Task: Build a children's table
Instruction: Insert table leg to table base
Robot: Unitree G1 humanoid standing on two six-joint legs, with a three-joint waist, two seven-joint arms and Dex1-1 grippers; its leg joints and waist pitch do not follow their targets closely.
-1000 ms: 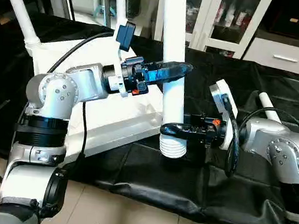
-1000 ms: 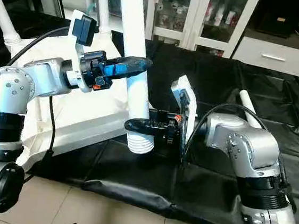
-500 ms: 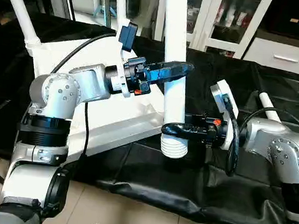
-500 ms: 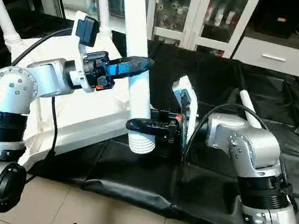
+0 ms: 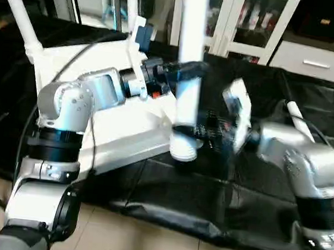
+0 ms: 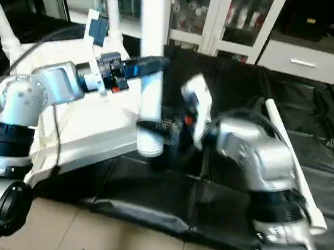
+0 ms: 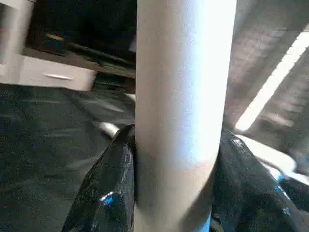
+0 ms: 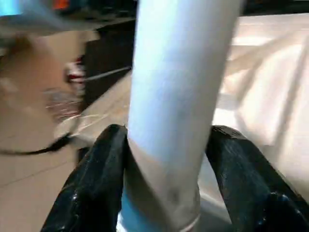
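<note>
Left of the held leg: white table top [image 5: 97, 132] lies upside down on the black-covered work table [image 5: 313, 98], one fitted leg [image 5: 15, 4] standing up at its far-left corner, another fitted leg [image 5: 131, 2] behind. Held leg [image 5: 189, 73] stands near-upright just beside the top's near-right corner, ribbed end [image 5: 182, 150] hanging above the black cover, not seated in any socket.

Left gripper [image 5: 187, 72] reaches in from the left, about half open, fingers [image 7: 108, 193] clamped on either side of the held leg at mid-height. Right gripper [image 5: 199, 131] comes from the right lower down near the ribbed end; fingers [image 8: 94, 179] straddle the tube, but contact is unclear, so grip can't be told. Spare leg [image 5: 301, 124] lies on the cover right of the held leg.

Step, judged: bring ribbed end over the free corner socket. Do well: keep tube vertical, upper grip steers, lower grip guides tip, centre before pushing down, don't shove the top sideways.
</note>
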